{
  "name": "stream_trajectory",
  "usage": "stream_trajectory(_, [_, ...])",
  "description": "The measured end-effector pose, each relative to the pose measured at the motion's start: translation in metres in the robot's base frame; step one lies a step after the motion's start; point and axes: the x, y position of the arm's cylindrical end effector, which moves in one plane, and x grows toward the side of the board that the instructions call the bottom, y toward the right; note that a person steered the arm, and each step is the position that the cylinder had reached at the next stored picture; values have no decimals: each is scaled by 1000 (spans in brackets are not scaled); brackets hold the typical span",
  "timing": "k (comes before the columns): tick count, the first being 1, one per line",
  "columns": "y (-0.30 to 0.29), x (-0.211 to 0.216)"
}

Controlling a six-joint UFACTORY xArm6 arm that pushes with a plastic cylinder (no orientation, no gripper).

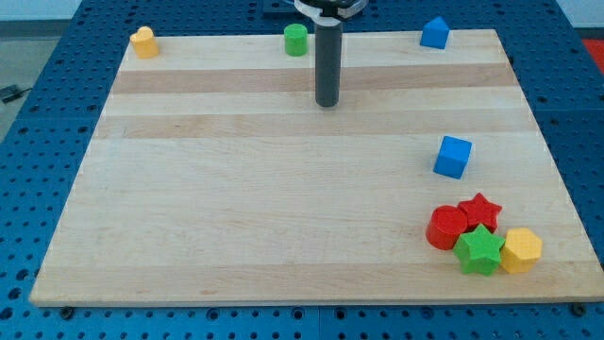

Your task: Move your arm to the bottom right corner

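Observation:
My tip (327,103) rests on the wooden board (236,208) in its upper middle, just below and to the right of a green cylinder (296,40). It touches no block. In the view's bottom right corner sit a red cylinder (444,228), a red star (480,211), a green star (478,250) and a yellow hexagon (522,250), packed close together. A blue cube (453,157) lies above that group. All of these are far to the right of and below my tip.
A yellow block (143,42) sits at the board's top left corner. A blue block (434,33) sits near the top right edge. A blue perforated table (47,123) surrounds the board.

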Motion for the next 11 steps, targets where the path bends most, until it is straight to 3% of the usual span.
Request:
stream_trajectory(3, [4, 13])
stream_trajectory(5, [122, -12])
stream_trajectory(7, [273, -2])
stream_trajectory(9, [327, 113])
stream_trajectory(11, [294, 264])
